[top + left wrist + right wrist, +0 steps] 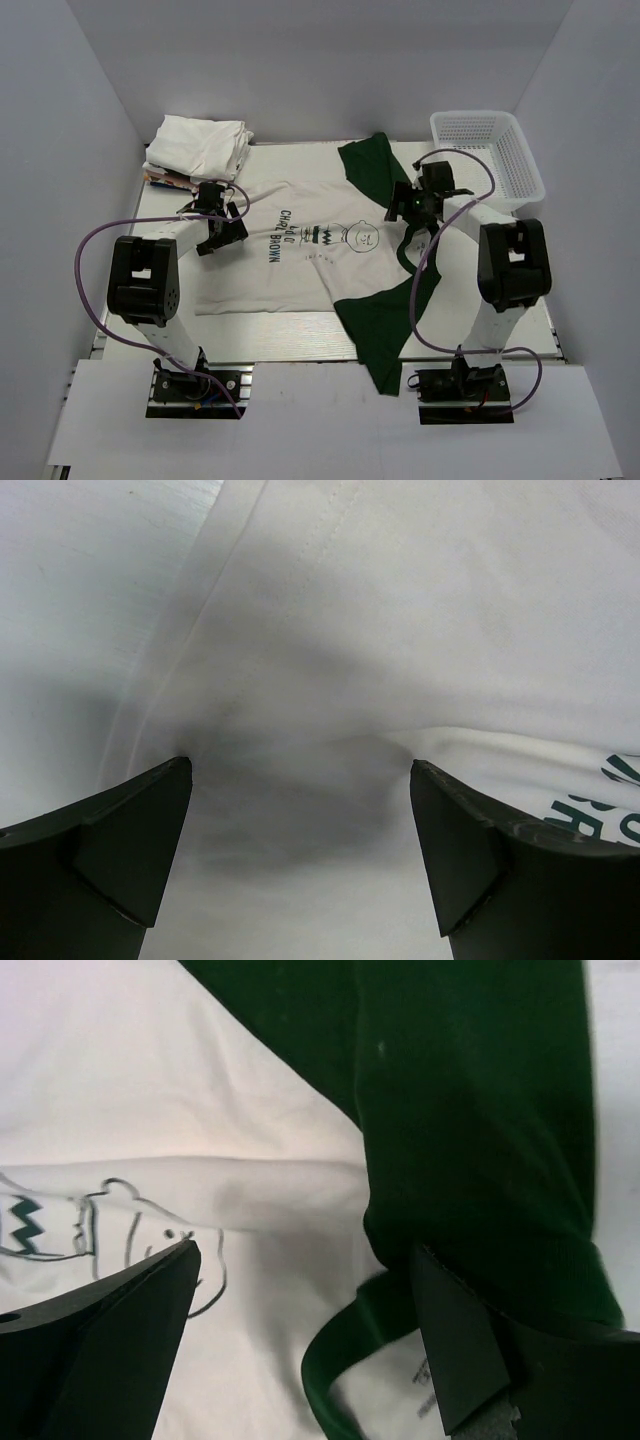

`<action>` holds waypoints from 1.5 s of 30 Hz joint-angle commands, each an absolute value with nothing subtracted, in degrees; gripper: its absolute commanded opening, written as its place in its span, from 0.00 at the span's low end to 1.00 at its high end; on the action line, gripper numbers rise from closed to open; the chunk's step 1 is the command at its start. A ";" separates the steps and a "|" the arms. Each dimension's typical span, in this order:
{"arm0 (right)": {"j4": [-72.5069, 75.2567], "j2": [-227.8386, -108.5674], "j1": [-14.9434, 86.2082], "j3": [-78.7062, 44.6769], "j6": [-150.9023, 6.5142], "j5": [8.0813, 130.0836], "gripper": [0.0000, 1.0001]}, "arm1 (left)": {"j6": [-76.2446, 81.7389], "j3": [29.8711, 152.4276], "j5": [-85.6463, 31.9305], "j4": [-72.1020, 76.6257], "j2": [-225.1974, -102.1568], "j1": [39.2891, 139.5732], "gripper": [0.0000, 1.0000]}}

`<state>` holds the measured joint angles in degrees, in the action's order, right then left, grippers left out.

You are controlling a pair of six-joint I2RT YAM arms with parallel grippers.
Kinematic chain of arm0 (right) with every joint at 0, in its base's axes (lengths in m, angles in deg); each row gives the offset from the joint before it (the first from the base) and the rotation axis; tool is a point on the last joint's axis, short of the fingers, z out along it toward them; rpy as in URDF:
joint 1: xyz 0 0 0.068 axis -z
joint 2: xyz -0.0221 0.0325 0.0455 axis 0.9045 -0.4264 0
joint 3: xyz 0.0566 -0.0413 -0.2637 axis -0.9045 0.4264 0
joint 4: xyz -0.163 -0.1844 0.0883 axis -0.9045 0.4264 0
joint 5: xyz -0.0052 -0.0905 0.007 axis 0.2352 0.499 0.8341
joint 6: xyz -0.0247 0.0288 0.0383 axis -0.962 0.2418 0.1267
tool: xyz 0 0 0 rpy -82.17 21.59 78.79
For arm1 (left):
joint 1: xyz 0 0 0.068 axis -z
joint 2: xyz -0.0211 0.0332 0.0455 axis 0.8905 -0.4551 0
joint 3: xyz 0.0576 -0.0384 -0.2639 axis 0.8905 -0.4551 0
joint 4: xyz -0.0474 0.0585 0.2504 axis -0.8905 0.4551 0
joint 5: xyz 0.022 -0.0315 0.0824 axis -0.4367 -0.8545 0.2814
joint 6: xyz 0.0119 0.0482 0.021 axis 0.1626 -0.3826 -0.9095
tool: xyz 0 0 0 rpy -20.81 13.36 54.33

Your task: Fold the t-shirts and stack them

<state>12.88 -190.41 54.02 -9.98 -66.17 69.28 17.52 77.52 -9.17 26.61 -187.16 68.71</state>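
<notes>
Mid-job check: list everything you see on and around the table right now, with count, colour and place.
printed t-shirt: 1, white with dark green sleeves and collar, spread out across the middle of the table
folded t-shirts: 1 stack, whitish, far left corner; how many are in it is unclear
basket: 1, white mesh, far right corner
table: 1, pale grey, under everything
cables: 2, purple, one looping beside each arm
arms: 2, black and white, bases at the near edge
left gripper: 1, black, open, over the shirt's white body near its hem
right gripper: 1, black, open, over the collar and green sleeve
</notes>
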 commanded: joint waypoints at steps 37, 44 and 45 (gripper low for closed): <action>31.00 -151.58 28.46 22.48 -46.77 84.72 0.90 | 36.95 57.49 -22.02 36.00 -145.42 69.87 1.00; 34.35 -144.34 28.29 30.32 -34.90 88.59 0.90 | 37.66 50.01 -26.24 38.12 -137.14 69.87 1.00; 34.53 -144.86 28.46 30.84 -34.28 87.98 0.90 | 37.14 50.01 -26.24 39.07 -137.14 69.87 1.00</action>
<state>34.14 -145.19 28.40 30.85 -40.86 85.83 36.71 49.77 -24.05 38.04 -138.88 69.67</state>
